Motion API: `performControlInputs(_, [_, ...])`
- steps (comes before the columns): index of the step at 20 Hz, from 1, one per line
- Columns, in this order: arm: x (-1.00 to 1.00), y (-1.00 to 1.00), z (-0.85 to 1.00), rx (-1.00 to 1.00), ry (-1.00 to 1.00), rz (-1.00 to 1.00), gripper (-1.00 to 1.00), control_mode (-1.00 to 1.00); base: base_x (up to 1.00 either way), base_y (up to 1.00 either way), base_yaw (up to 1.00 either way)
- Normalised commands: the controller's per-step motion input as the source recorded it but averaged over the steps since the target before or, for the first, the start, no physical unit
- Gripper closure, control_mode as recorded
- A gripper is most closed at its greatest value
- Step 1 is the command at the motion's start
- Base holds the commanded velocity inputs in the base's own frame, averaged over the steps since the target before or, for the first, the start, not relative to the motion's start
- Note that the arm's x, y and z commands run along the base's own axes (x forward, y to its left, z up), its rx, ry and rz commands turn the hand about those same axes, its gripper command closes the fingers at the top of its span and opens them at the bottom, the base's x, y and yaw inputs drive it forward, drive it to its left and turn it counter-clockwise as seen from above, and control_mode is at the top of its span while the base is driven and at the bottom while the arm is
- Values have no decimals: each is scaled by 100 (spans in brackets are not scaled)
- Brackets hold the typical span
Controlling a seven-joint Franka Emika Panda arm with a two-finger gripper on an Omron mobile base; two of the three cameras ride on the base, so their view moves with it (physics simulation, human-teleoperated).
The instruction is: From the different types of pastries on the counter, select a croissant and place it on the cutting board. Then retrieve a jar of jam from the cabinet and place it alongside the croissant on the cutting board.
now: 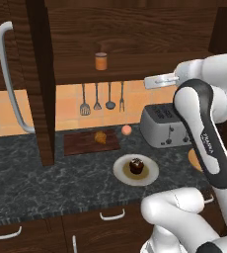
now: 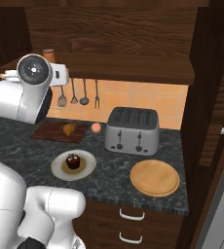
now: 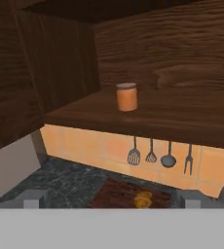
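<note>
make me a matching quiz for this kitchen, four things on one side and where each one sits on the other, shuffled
Things:
1. jam jar
2. croissant
3. chocolate cupcake
4. toaster

Places:
A. on the white plate
B. on the open cabinet shelf
C. on the counter, between the cutting board and the round wooden board
D. on the dark cutting board

Pairs: 1-B, 2-D, 3-A, 4-C

Both base views flank the counter (image 1: 46, 173); hand view faces the cabinet shelf (image 3: 148, 114).
</note>
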Motion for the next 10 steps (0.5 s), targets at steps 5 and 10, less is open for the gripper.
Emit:
performControlInputs(5, [-5,-3,91,0,-3,16,-100,-100,0,0,0])
performControlInputs(10, [46,0,4,-1,-14,21,-100,-100,0,0,0])
